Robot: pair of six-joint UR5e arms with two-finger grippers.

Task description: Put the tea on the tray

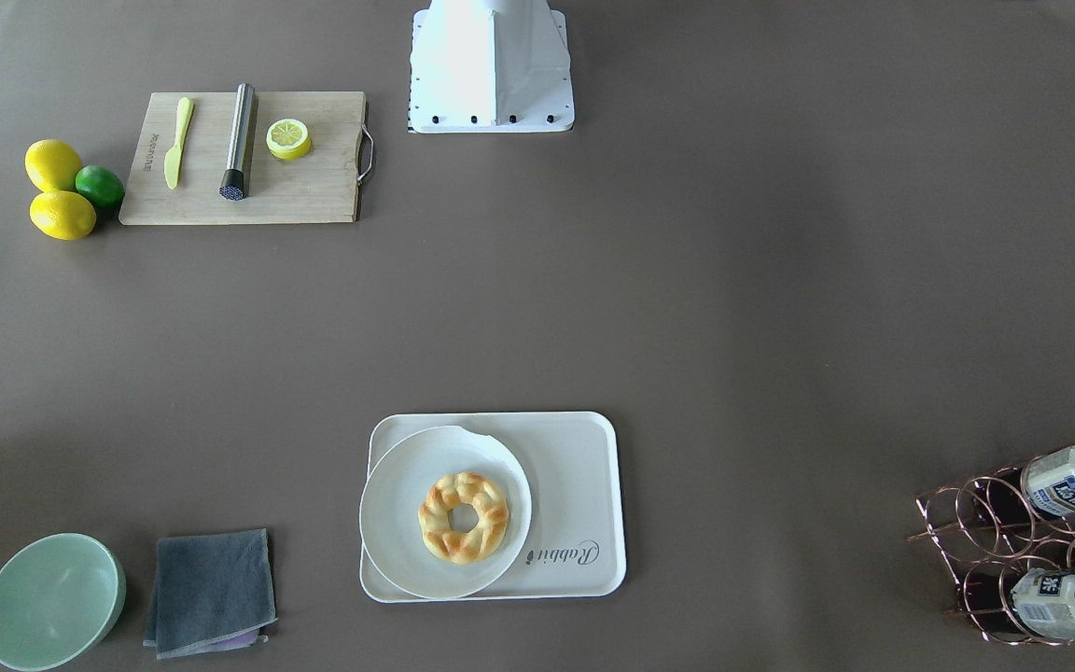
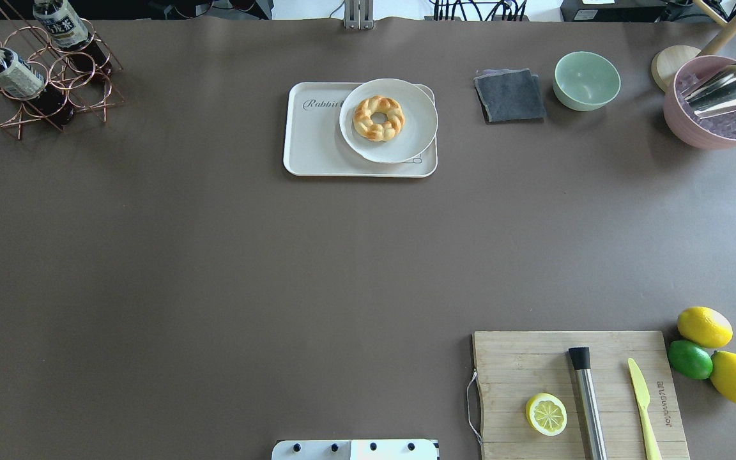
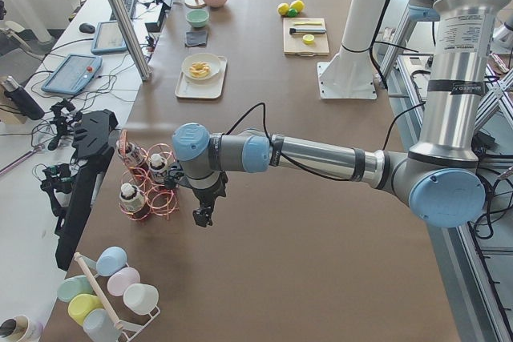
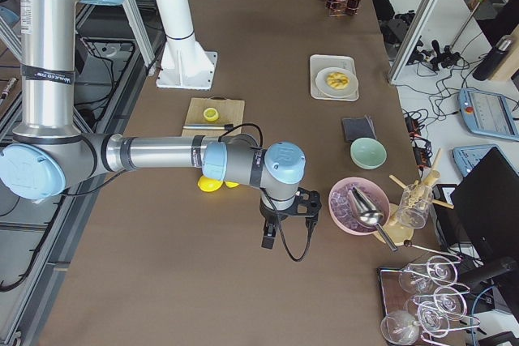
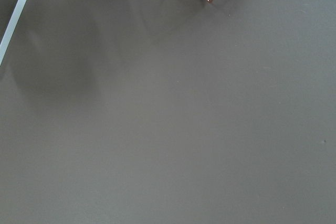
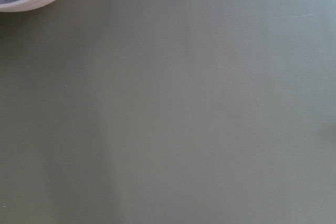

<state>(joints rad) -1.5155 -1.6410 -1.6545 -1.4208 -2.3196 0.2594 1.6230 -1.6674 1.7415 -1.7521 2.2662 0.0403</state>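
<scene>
Three look-alike tea bottles, dark drink with white caps and white-and-blue labels, lie in a copper wire rack (image 1: 1013,541): one (image 1: 1074,478), another and a third. They also show in the overhead view (image 2: 10,71). I cannot tell which is the task's tea. The cream tray (image 1: 584,485) with "Rabbit" script holds a round white plate (image 1: 397,523) with a braided bread ring (image 1: 464,516). My left gripper (image 3: 202,215) hangs over bare table beside the rack; I cannot tell whether it is open or shut. My right gripper (image 4: 268,239) hangs near a pink ice bowl (image 4: 357,204); its state is also unclear.
A wooden board (image 2: 515,364) carries a lemon half (image 2: 546,414), a steel muddler (image 2: 587,402) and a yellow knife (image 2: 643,402). Two lemons and a lime (image 2: 690,359) lie beside it. A grey cloth (image 2: 510,96) and a green bowl (image 2: 586,80) lie beyond the tray.
</scene>
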